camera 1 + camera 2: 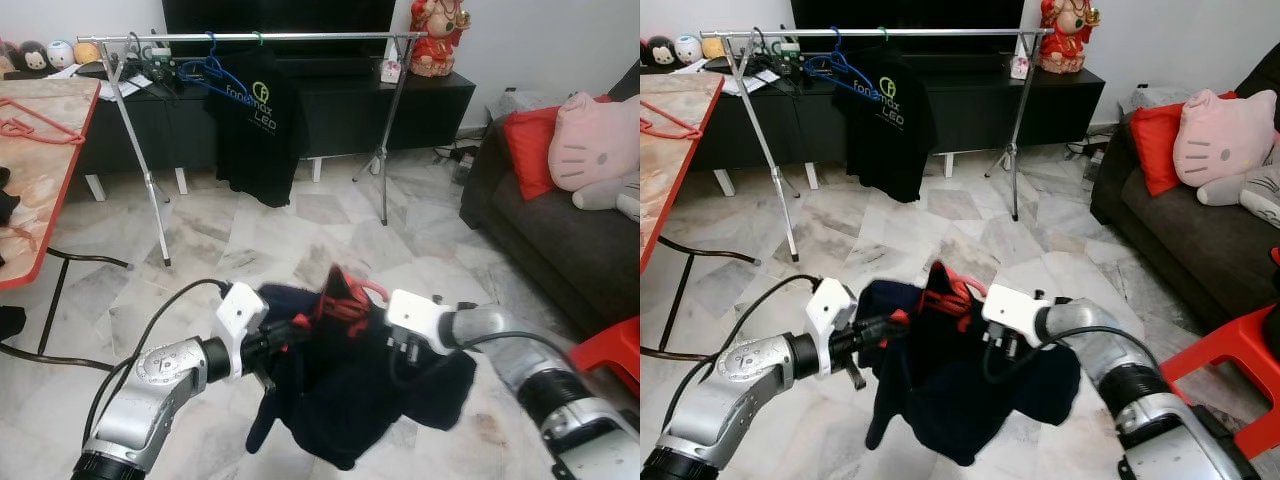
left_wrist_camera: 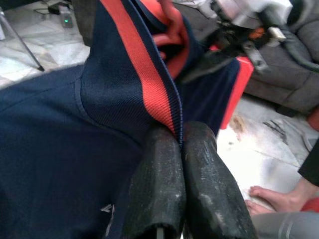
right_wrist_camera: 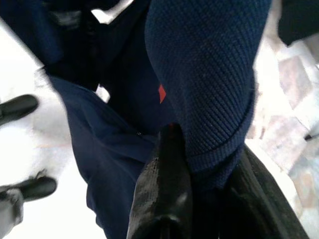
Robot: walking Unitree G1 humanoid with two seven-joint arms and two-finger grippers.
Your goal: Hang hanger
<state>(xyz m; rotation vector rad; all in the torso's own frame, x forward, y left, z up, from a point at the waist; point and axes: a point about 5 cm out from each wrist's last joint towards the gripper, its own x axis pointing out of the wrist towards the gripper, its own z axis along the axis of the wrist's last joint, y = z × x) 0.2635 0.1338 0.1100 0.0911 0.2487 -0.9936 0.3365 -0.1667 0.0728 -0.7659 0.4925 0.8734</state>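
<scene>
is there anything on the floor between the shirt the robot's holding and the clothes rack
Nothing visible does. Both grippers hold the navy shirt on its red hanger, and the marble floor runs bare up to the rack. On the rail, a black t-shirt and a blue hanger take the middle.

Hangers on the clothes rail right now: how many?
2 visible: a blue hanger hanging bare left of the middle of the rail, and a green-hooked hanger carrying the black T-shirt. More may be hidden among the clutter at the rail's left end.
</scene>
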